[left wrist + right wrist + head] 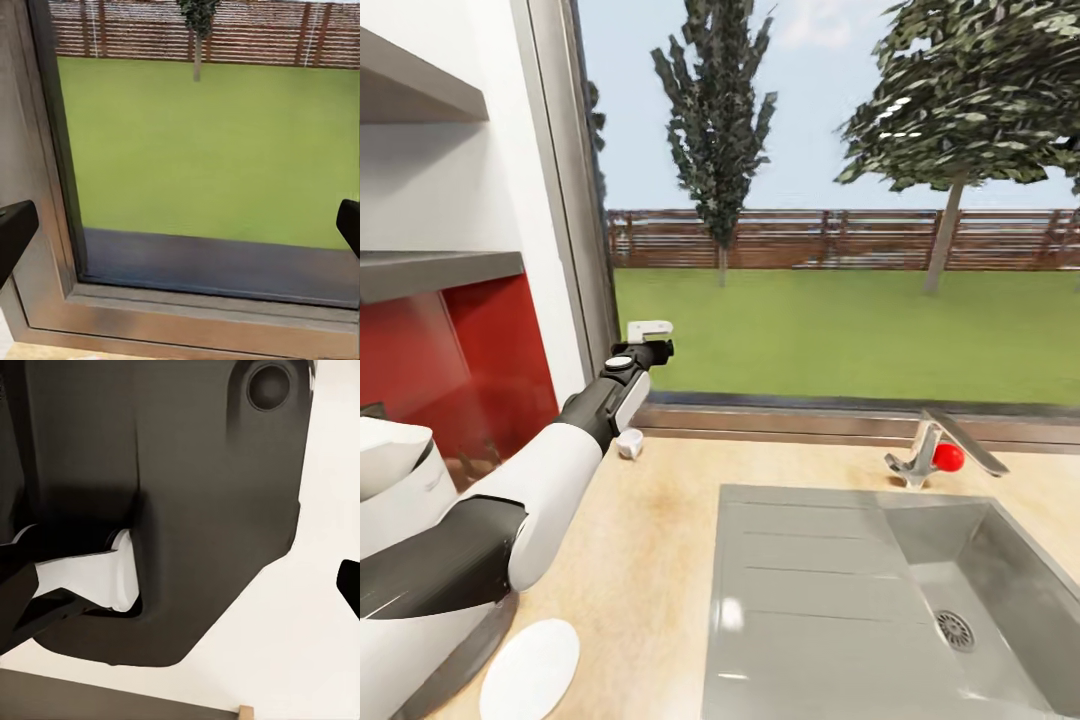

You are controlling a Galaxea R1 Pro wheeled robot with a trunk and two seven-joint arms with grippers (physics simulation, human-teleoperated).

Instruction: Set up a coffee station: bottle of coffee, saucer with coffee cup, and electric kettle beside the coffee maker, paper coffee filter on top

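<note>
So the left tool is stretched out and raised above the table, pointing at the window, and its fingers sit wide apart with nothing between them, just lawn and fence beyond the glass. Below the tool, near the window sill, a small white coffee cup lies tipped on the table. Back toward the robot's body from the tool, the white saucer rests flat on the table's near edge, well apart from the cup. To the tool's right there's the steel sink with its faucet and a red knob. The right tool also has its fingers spread, facing a dark robot body part up close.
</note>
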